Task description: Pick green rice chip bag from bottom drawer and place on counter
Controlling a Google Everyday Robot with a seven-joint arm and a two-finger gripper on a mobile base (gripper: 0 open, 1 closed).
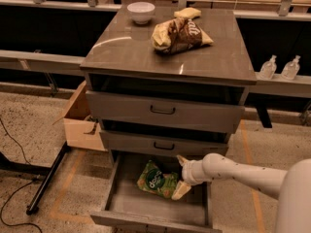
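Observation:
The green rice chip bag [156, 180] lies inside the open bottom drawer [146, 208], towards its back middle. My gripper [180, 175] reaches in from the right on a white arm and sits at the bag's right edge, one finger above it and one [181, 190] low beside it. The jaws stand apart around that edge, and I see no closed hold. The counter [121, 47] is the glossy grey-brown top of the cabinet above.
A brown-and-yellow snack bag [181, 34] and a white bowl [141, 11] sit on the counter. Two closed drawers with black handles [162, 111] are above the open one. A cardboard box [80, 120] stands left of the cabinet, two bottles [279, 68] at right.

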